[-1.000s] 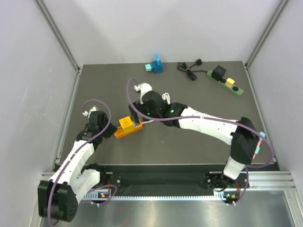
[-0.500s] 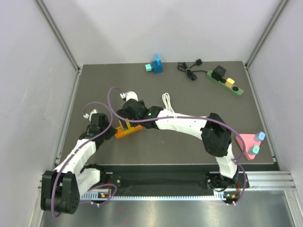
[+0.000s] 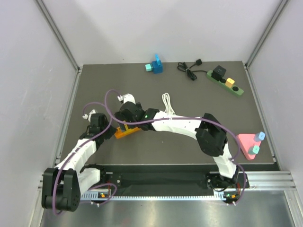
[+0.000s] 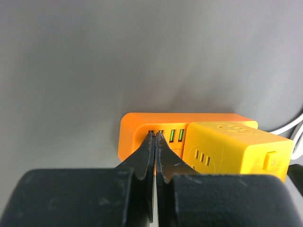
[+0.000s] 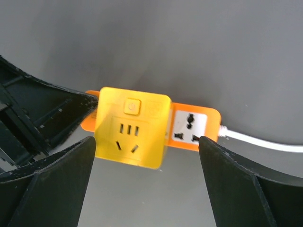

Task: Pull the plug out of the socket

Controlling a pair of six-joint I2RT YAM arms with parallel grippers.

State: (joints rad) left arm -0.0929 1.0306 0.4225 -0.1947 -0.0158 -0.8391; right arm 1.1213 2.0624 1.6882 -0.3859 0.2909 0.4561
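Right end effector [image 5: 147, 142] has lowered, gaping astride the plug [image 5: 130, 126]; left end effector [image 4: 155, 138], pinched empty, braces the socket [image 4: 134, 128].

Yellow cube plug [image 5: 131, 126] on orange power strip [image 5: 194, 127], centre frame, between the right end effector [image 5: 147, 142]'s spread fingers; white cable [image 5: 265, 143] exits right.

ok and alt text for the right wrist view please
The right gripper, open, straddles a yellow cube plug seated on an orange socket strip on a grey table. The left gripper sits at the strip's end at picture left; a white cable leaves its other end.
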